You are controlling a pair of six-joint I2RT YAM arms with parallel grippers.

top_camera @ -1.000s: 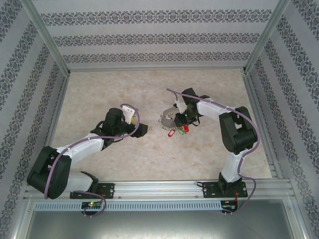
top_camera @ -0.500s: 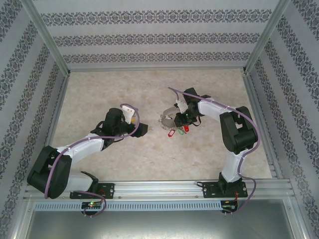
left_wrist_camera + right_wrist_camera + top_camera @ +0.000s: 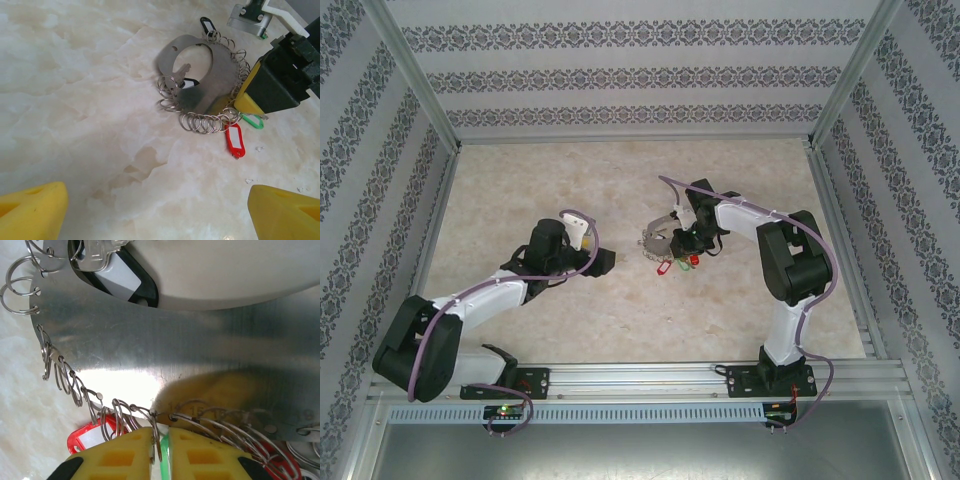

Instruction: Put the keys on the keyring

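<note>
The flat grey metal keyring (image 3: 212, 82) lies on the pale marble table (image 3: 75, 100). It has little silver wire rings (image 3: 200, 122) all round its edge. The right gripper (image 3: 160, 452) has its yellow fingers (image 3: 120, 455) slightly apart around one of them. A red key tag (image 3: 233, 140) and a green key tag (image 3: 252, 121) lie just beside it. The left gripper (image 3: 159, 210) is wide open, holding nothing, near the keyring

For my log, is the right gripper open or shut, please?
Slightly open: the right gripper is around a wire loop at the edge of the keyring, its yellow pads nearly touching.
</note>
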